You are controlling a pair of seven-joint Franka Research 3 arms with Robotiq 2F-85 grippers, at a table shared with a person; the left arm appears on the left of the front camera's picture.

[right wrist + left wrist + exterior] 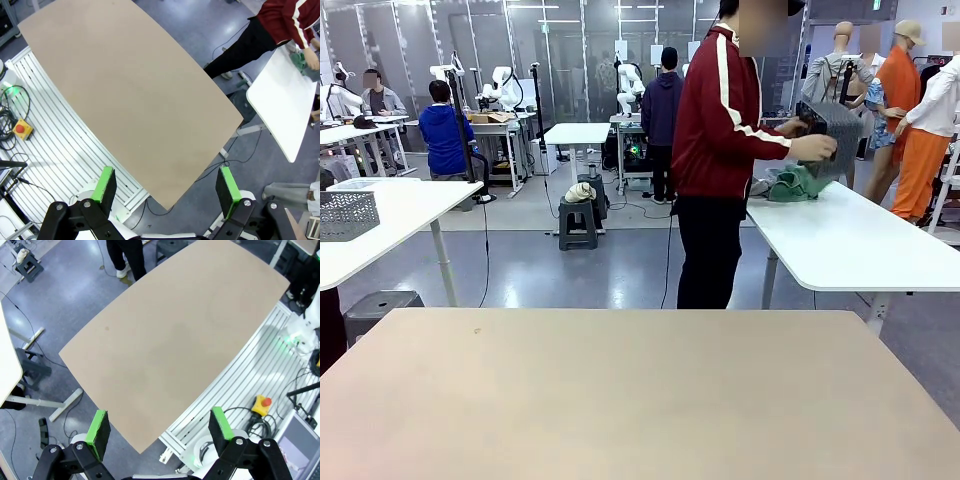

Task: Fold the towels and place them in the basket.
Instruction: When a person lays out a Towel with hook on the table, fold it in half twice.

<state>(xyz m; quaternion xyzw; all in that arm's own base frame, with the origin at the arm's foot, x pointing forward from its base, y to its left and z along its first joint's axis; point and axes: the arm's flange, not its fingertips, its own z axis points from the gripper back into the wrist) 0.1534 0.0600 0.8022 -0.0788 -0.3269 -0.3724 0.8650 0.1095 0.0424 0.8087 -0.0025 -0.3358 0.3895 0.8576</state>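
Left pincer (pixel 159 416) and right pincer (pixel 166 175) hang spread over the beige worktop (pixel 640 390); at the white worktop's (pixel 850 245) far left corner a person's hand (pixel 813 148) holds the basket (pixel 837 130) over the heaped towels (pixel 794 186)

This is a robotics lab set up in a large open hall. A wide beige bench (pixel 640 400) stands on a base of slotted aluminium rails (pixel 55 135), and a yellow box with a red stop button (pixel 20 129) sits on those rails among loose black leads. Around it, plain white benches (pixel 860 245) on metal legs are spread well apart over a polished grey floor (pixel 570 270). A cable (pixel 485 255) hangs from one of them to the floor. A dark step stool (pixel 578 222) stands in the aisle. Metal-framed wall panels (pixel 570 60) close the back, and a person in blue (pixel 444 130) sits at a far workstation.
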